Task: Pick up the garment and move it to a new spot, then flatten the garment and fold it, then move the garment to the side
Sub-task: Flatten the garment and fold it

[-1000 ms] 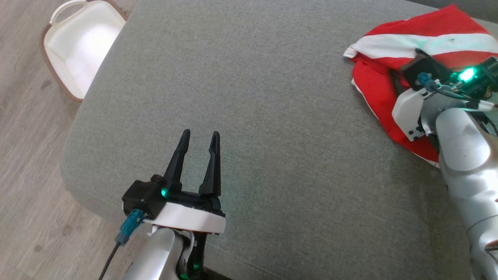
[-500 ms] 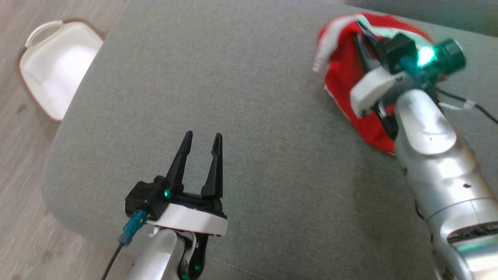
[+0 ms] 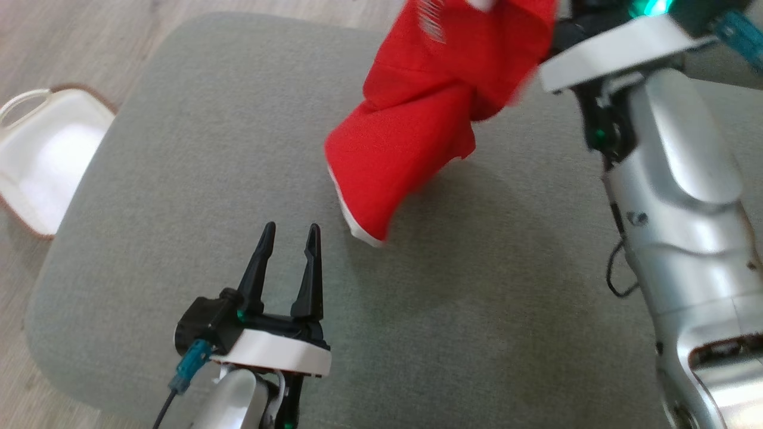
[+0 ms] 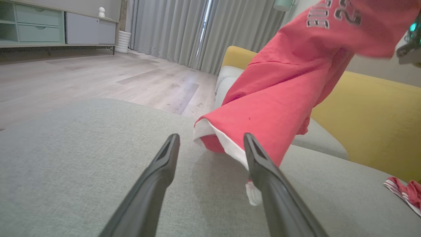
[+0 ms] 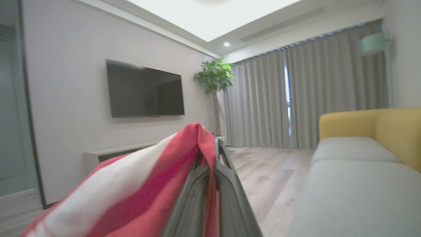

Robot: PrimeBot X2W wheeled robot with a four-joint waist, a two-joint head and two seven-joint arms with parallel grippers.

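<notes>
A: State of the right gripper?
B: Fingers pressed together, pinching a fold of the garment. In its wrist view, red fabric with a white stripe drapes over the fingers.
A: Where's the garment?
B: Hanging from that gripper above the grey cushion. It's bunched and red, with a white hem at the low corner and lettering near the top. The low corner sits just ahead and to the right of the left gripper. Can't tell if it touches the cushion.
A: And the left one?
B: Fingers spread, holding nothing, over the near part of the cushion.
A: Anything else around?
B: A white basket on the wood floor off the cushion's left edge. A yellow sofa behind. A small red striped cloth lies at the cushion's far right in the left wrist view.
</notes>
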